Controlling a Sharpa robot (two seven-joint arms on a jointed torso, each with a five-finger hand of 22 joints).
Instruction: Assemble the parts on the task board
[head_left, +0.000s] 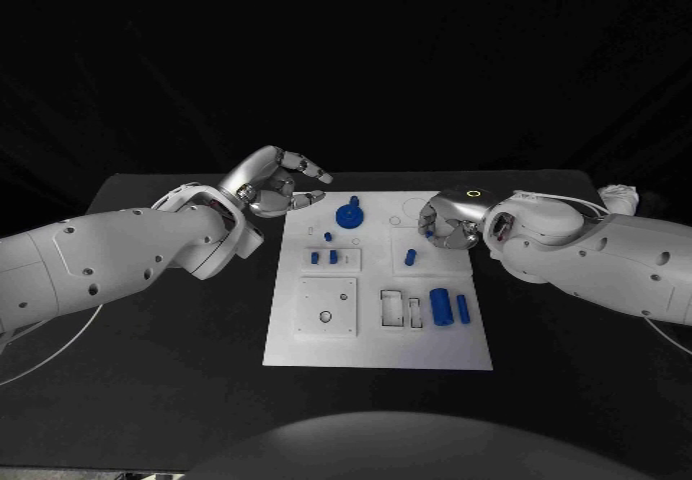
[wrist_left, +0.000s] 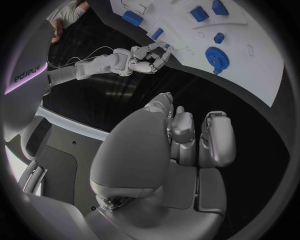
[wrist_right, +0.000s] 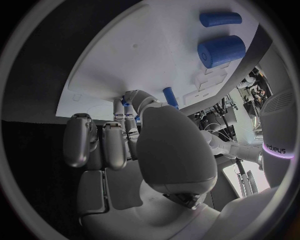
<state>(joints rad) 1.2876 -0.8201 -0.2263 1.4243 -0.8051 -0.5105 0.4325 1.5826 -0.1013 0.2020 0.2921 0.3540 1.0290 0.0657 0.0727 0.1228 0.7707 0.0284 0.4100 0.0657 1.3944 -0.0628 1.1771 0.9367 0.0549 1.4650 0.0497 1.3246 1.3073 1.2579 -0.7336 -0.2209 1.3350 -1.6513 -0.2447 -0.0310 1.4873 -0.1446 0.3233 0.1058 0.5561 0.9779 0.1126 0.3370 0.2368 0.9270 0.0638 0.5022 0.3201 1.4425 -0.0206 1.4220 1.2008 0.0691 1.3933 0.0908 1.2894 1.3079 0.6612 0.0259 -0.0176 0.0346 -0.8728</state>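
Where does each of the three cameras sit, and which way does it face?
Head view: on the robot's head, looking down at the task board on the black table; both white arms come in, left hand and right hand at the board's far end.
Left wrist view: behind the left hand, facing the board's edge and the blue gear; the right hand appears beyond.
Right wrist view: behind the right hand, facing the board and the large blue cylinder.
Shared: the head and left wrist views both show the gear.
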